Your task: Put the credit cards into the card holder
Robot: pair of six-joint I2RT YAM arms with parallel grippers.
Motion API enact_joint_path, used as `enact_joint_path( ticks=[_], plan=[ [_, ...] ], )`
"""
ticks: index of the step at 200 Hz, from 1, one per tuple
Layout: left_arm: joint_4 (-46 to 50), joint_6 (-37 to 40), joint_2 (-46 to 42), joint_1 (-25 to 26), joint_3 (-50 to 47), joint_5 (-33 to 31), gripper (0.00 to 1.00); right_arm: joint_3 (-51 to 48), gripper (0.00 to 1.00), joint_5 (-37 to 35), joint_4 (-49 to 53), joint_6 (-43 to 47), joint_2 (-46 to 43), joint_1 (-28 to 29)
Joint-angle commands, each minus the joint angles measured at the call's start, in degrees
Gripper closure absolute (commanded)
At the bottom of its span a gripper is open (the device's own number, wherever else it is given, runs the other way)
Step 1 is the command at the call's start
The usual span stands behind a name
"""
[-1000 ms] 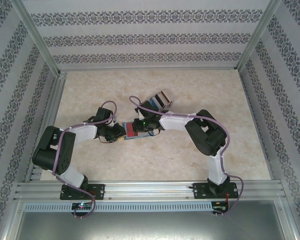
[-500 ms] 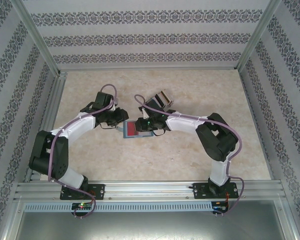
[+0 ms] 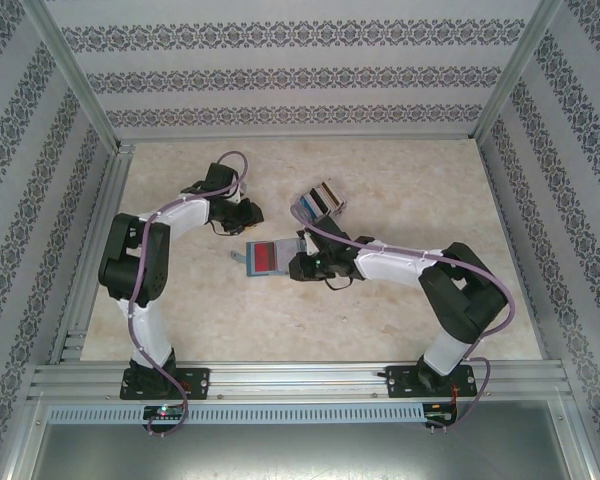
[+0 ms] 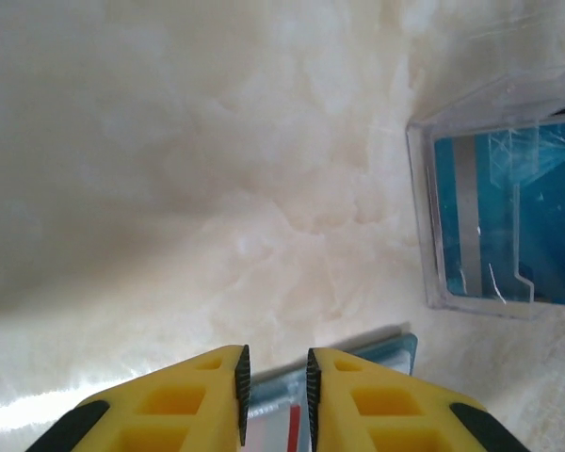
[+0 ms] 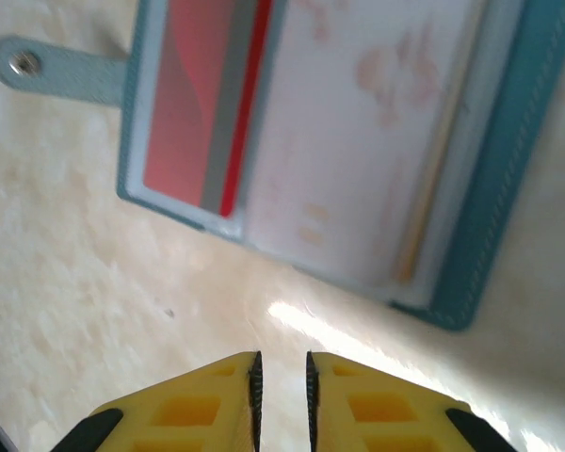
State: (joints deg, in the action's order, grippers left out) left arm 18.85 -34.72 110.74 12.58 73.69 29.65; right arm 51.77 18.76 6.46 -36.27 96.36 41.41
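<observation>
The left pincer (image 4: 273,386) is staying open just a crack and is holding nothing. A second ago it was right at the card holder (image 5: 504,179). Now it is moving off toward the far side, and the clear box (image 4: 424,217) is coming up just ahead of it. A blue card (image 4: 546,217) is standing inside that box, with more credit cards (image 3: 320,198) packed beside it.

The right pincer (image 5: 281,386) is also open only a crack, with nothing in it. It is backing off the card holder too, and is now hanging just beside its near edge.

The card holder is lying open and flat on the tabletop (image 4: 169,188), between the two arms. A red card (image 5: 184,94) is sitting in one of its pockets. The pocket next to it is holding a pale card.

So I am thinking two cards are in, and both pincers are letting go. The left one is probably just moving clear of the card holder.
</observation>
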Motion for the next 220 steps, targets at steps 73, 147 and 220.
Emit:
enact_joint_path(
  ticks=[73, 147, 220],
  plan=[
    [-0.6, 1.9, 4.9, -1.1, 0.4, 3.5, 0.74, -3.6, 0.77, 1.2, -5.0, -2.7, 1.8, -0.5],
    [-2.8, 1.7, -3.4, -1.1, -11.9, 2.5, 0.74, 0.7, 0.77, 0.1, -5.2, -0.8, 6.6, -3.3],
    [-8.1, -3.3, -13.8, -0.4, -25.3, 4.9, 0.74, 7.5, 0.76, 0.5, -3.8, 1.0, 11.1, -5.7]
  ],
)
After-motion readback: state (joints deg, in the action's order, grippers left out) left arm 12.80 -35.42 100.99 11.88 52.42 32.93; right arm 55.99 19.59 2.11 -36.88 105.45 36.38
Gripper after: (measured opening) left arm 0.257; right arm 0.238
